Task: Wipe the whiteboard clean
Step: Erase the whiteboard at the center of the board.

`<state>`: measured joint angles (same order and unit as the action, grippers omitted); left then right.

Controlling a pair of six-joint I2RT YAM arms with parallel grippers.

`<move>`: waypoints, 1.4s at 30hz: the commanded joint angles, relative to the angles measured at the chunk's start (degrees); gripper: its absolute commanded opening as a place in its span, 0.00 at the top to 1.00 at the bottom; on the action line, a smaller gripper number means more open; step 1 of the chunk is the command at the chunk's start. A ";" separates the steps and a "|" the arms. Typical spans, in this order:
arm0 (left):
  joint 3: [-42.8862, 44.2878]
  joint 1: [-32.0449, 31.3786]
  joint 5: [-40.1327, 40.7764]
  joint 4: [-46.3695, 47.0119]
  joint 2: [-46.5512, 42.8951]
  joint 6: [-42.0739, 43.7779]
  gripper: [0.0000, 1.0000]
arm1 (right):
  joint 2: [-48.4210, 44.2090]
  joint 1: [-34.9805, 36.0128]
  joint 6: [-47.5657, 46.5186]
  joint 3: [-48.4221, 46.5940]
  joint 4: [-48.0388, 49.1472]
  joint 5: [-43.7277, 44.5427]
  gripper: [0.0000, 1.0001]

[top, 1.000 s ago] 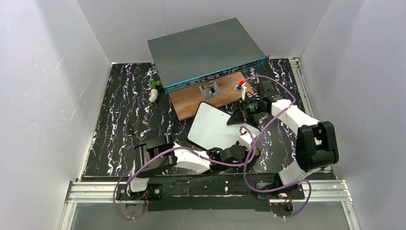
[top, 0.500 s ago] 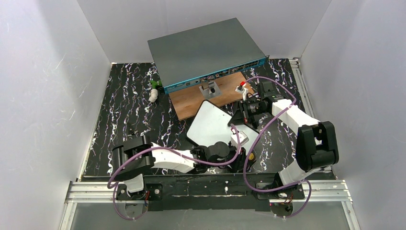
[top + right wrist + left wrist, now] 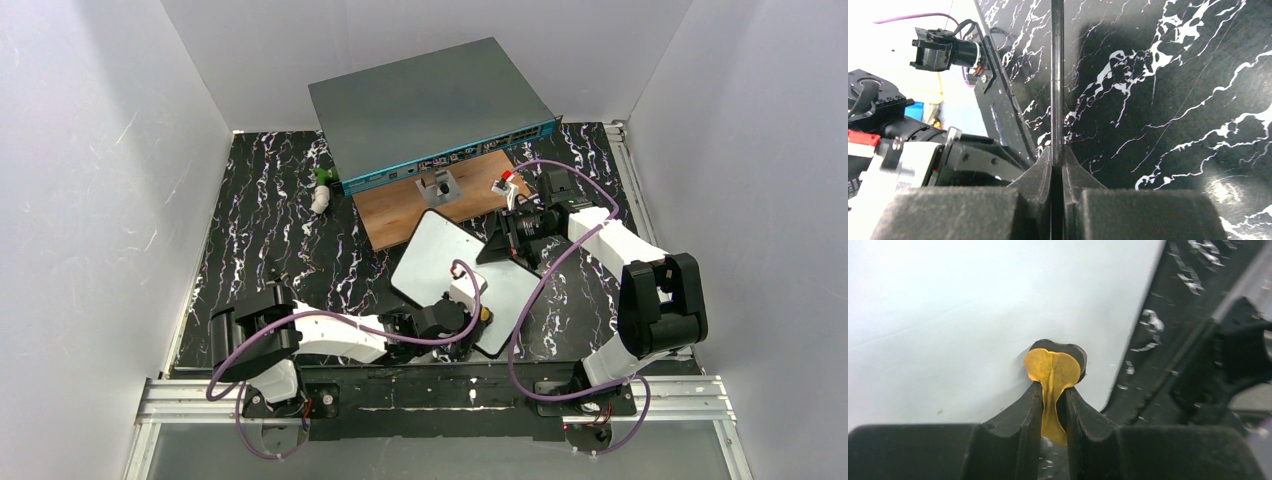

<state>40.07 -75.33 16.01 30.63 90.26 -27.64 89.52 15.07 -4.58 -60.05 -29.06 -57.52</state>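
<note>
White walls stand around the black marbled desk (image 3: 270,230), and the whiteboard (image 3: 435,262) is held up at a tilt over the middle of it, just in front of the wooden board (image 3: 390,215). A hard push could make the whiteboard twist or slip out of its thin pinch. The eraser (image 3: 1053,367) sits near the side edge, so it could slide off onto the desk. The right gripper (image 3: 497,240) is squeezed tight on the whiteboard's far edge. The left gripper (image 3: 1053,390) is nearly together, pinching the small yellow eraser against the white face.

Black white-veined bench (image 3: 260,230): flat grey metal box with teal front (image 3: 430,105) at back, brown wooden board (image 3: 390,215) before it, small white-green object (image 3: 320,193) left, white rounded-corner whiteboard (image 3: 430,250) near front, contact unclear.
</note>
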 commanded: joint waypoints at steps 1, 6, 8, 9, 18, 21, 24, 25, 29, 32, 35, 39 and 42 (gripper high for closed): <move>1.29 1.15 14.79 -8.18 0.27 0.38 1.00 | -0.70 -0.20 0.68 -0.36 -0.58 -3.92 0.99; 2.50 1.36 26.72 -15.52 3.05 -3.62 1.00 | -0.75 -0.30 0.66 -0.38 -0.53 -4.04 0.99; 1.81 2.17 30.70 -17.40 2.45 -3.98 1.00 | -0.54 -0.30 0.66 -0.35 -0.53 -4.17 0.99; 1.33 2.73 31.32 -17.63 2.07 -3.81 1.00 | -0.50 -0.30 0.69 -0.41 -0.55 -4.22 0.99; -0.14 4.63 18.73 -1.79 4.95 4.64 1.00 | -0.46 -0.30 0.77 -0.26 -0.53 -4.35 0.99; 0.65 3.09 13.82 4.78 8.37 5.32 1.00 | -0.33 -0.28 1.12 -0.22 -0.23 -4.67 0.99; 2.00 1.25 10.41 9.59 11.80 4.88 1.00 | -0.09 -0.33 2.63 0.39 1.10 -5.92 0.99; 2.60 0.64 9.73 10.58 12.52 4.42 1.00 | 0.07 -0.43 3.12 0.50 1.48 -6.28 0.99; 5.30 -0.90 7.64 12.74 14.38 3.97 1.00 | 0.39 -0.39 4.11 0.85 2.15 -7.19 0.99; 6.84 -1.22 6.52 13.33 14.51 4.52 1.00 | 0.64 -0.39 4.14 0.99 2.50 -7.64 0.99; 8.28 -1.31 5.82 13.83 14.40 4.78 1.00 | 0.80 -0.39 4.14 1.04 2.67 -7.52 0.99; 9.15 -1.62 7.35 13.52 14.85 5.38 1.00 | 0.94 -0.39 4.14 1.08 2.63 -7.12 0.99; 6.64 -1.64 11.97 14.85 14.55 5.65 1.00 | 0.78 -0.49 4.14 1.12 2.60 -6.94 0.99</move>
<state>46.11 -76.84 33.10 39.88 102.91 -20.38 89.52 11.03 -3.84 -60.18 -23.68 -54.76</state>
